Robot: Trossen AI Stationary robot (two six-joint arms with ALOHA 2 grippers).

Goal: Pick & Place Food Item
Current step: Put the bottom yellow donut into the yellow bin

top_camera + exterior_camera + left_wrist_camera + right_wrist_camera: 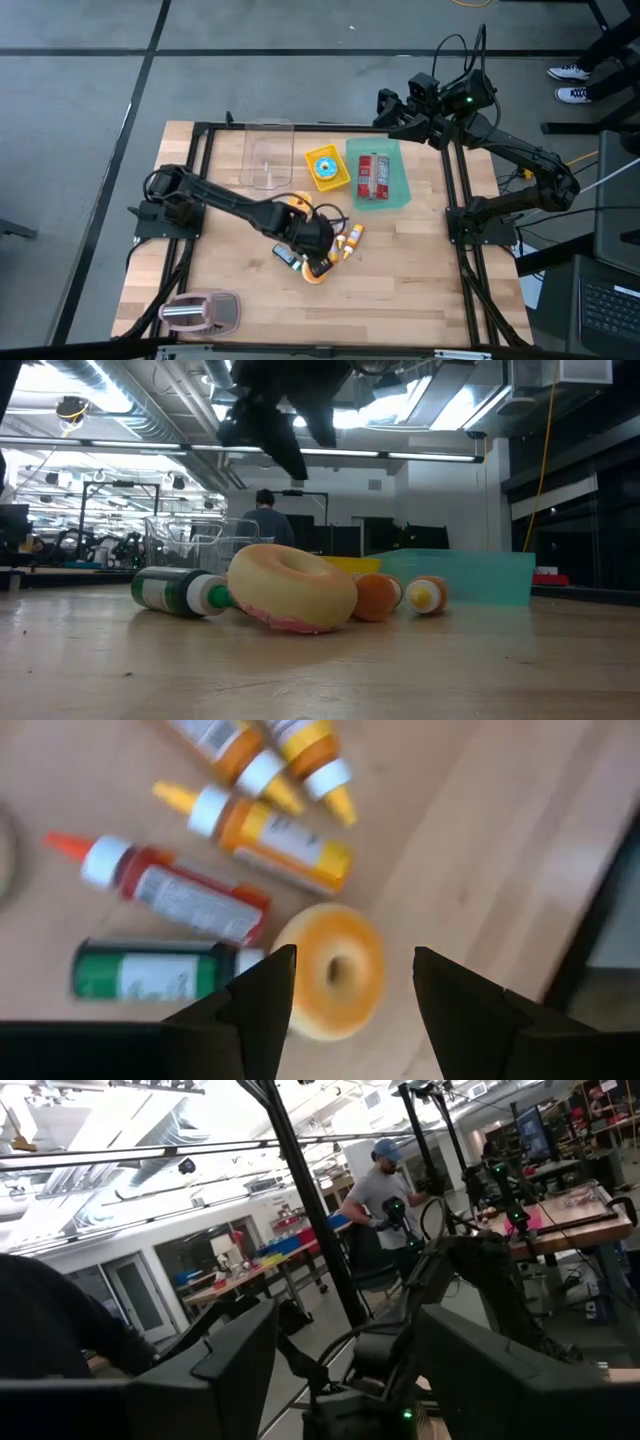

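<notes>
Item: one toy doughnut [335, 970], pink-iced underneath with its plain tan side up, lying tilted on the wooden tabletop [420, 270] near its middle, touching or just beside a green bottle [150, 972] and close to a cluster of orange and red squeeze bottles [180, 890]. Judged light, rigid or slightly yielding, smooth and perhaps slippery; best taken across the ring, one finger outside the rim and the other in the hole or on the opposite rim. Left gripper [355, 990] hangs above it, fingers part open, nothing between them, the doughnut showing in the gap below. Right gripper [345, 1370] waits raised at the tabletop's far right corner, fingers apart and empty.
</notes>
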